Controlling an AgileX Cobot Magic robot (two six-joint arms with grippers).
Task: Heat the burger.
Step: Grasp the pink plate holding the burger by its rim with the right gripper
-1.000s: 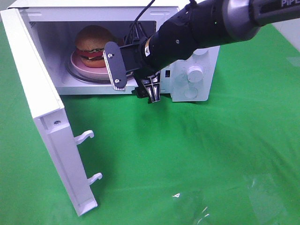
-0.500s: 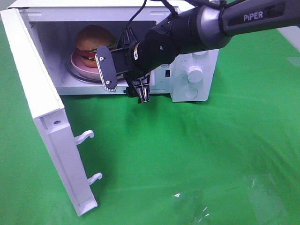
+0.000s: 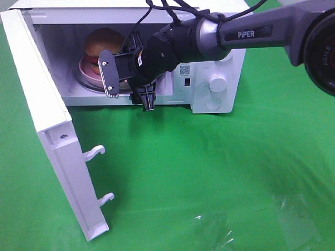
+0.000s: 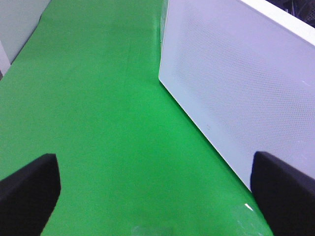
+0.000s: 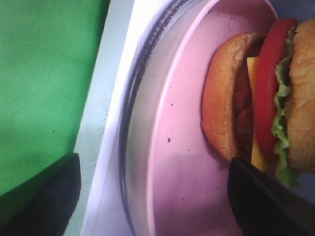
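Golden burger (image 3: 100, 44) sits just beyond the right end effector (image 3: 128, 89), fingers apart.

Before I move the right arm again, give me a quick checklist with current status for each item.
1. Burger sits on the pink plate inside the microwave: ok.
2. Plate rests on the glass turntable: ok.
3. Right pincer is empty, open: ok.
4. Right pincer clear of the microwave opening: not ok, it sits at the front edge of the cavity.
5. Microwave door swung fully open: ok.
6. Left pincer open and away from the door's path: cannot tell; it faces the microwave's outer wall.
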